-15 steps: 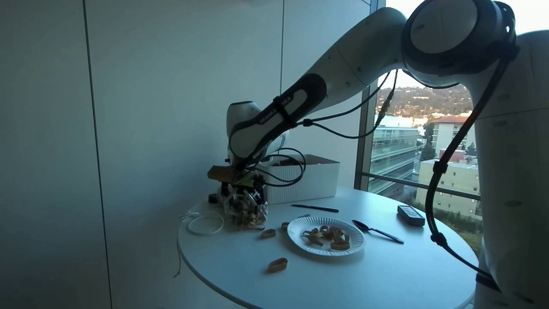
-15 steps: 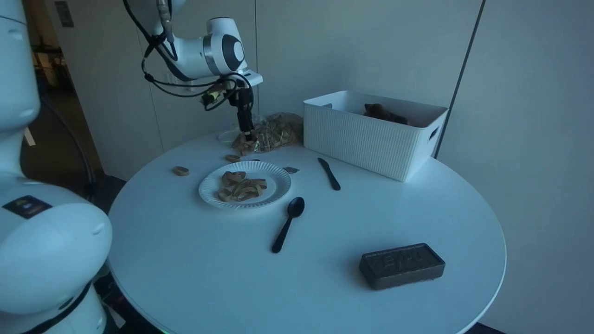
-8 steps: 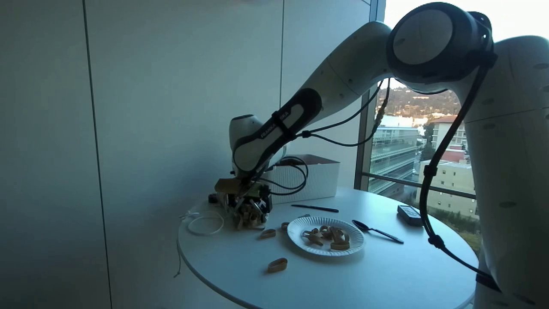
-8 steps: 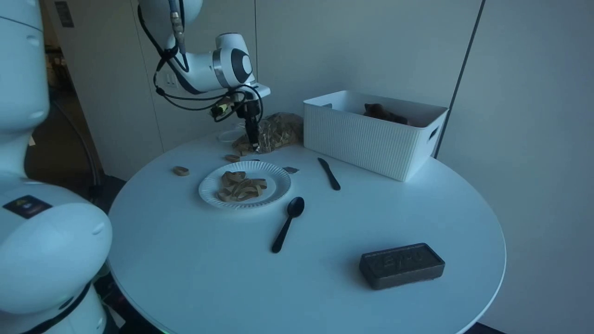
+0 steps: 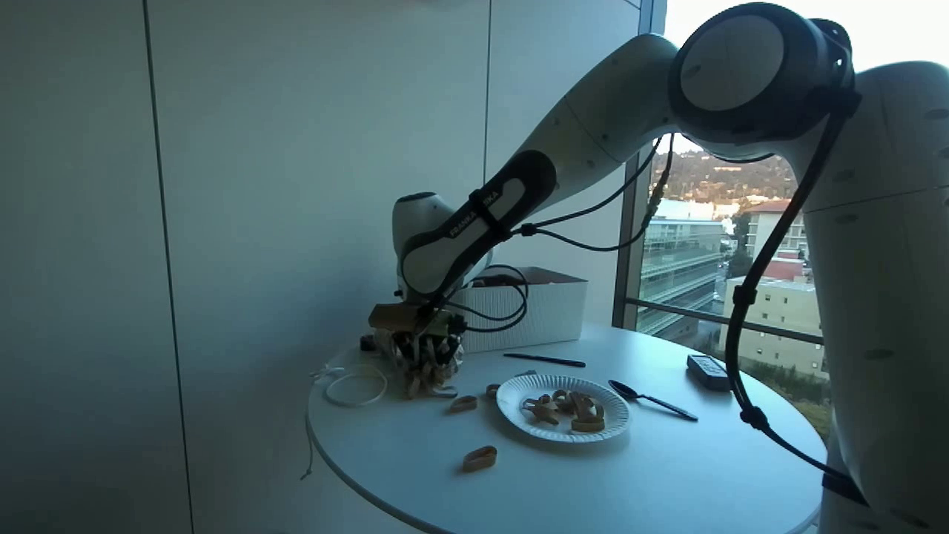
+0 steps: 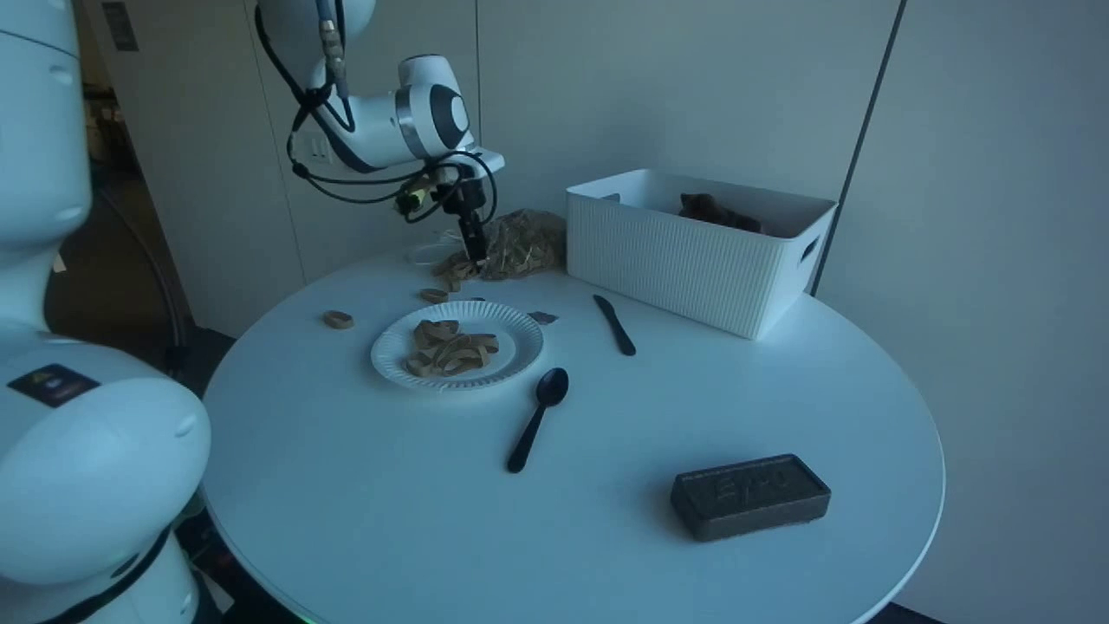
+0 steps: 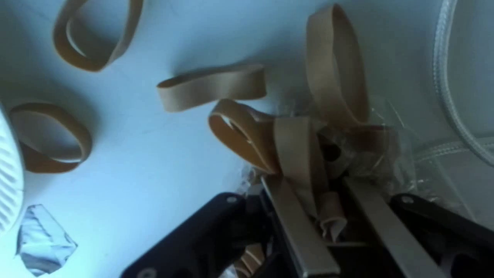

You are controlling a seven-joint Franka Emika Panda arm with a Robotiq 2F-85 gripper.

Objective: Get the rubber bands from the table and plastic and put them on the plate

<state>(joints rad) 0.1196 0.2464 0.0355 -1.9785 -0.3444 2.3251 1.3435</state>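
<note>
Wrist view: gripper (image 7: 308, 180) low ctr, jaws apart, bands (image 7: 294, 148) btwn; can't tell if clamped. Plate (image 7: 8, 173) far L, plastic (image 7: 401, 164) ctr R.

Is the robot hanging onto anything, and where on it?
Rubber bands stick out from between the fingers; whether they're gripped, and where, can't be told.

See tan rubber bands (image 6: 450, 352) heaped on the white plate (image 6: 521, 340), loose on the table (image 6: 606, 433), bunched at the far plastic bag (image 6: 530, 245).
</note>
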